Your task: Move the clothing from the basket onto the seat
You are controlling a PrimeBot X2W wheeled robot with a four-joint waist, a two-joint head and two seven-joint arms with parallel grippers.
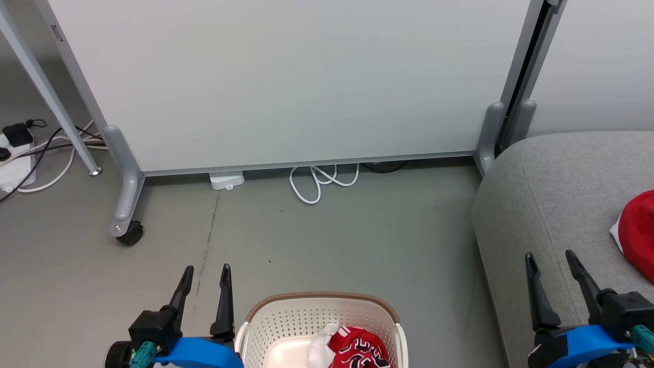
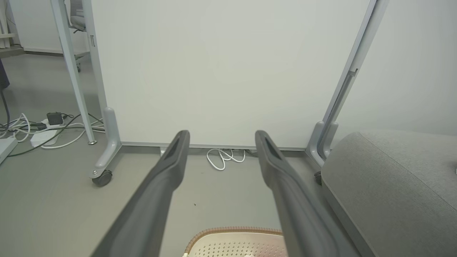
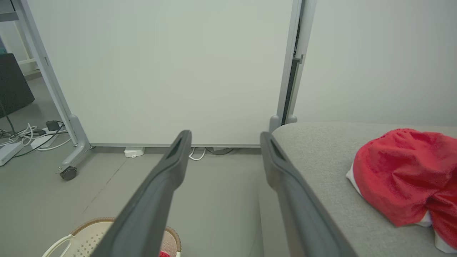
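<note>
The basket (image 1: 322, 296), cream with perforated walls and a brown woven-look rim, stands on the grey floor (image 1: 357, 230) at the near centre. In its right half lies the red jersey (image 1: 357, 350), crumpled, with black-and-white lettering, and a fold of white cloth (image 1: 321, 343) rests against the jersey's left side; the basket's pale bottom shows further left. The plain red garment (image 1: 638, 230), with white trim at its edge, lies bunched on the seat (image 1: 552, 174), a light-grey sofa to the right of the basket, well apart from the jersey. The left gripper (image 1: 207, 267) hangs just left of the basket, its two dark fingers spread and holding nothing. The right gripper (image 1: 550, 254) hovers over the sofa's near left edge, fingers likewise spread and empty, left of the plain garment. On the far side a pale panel (image 1: 286, 76) on castors stands with white cables (image 1: 319, 181) at its foot.
</note>
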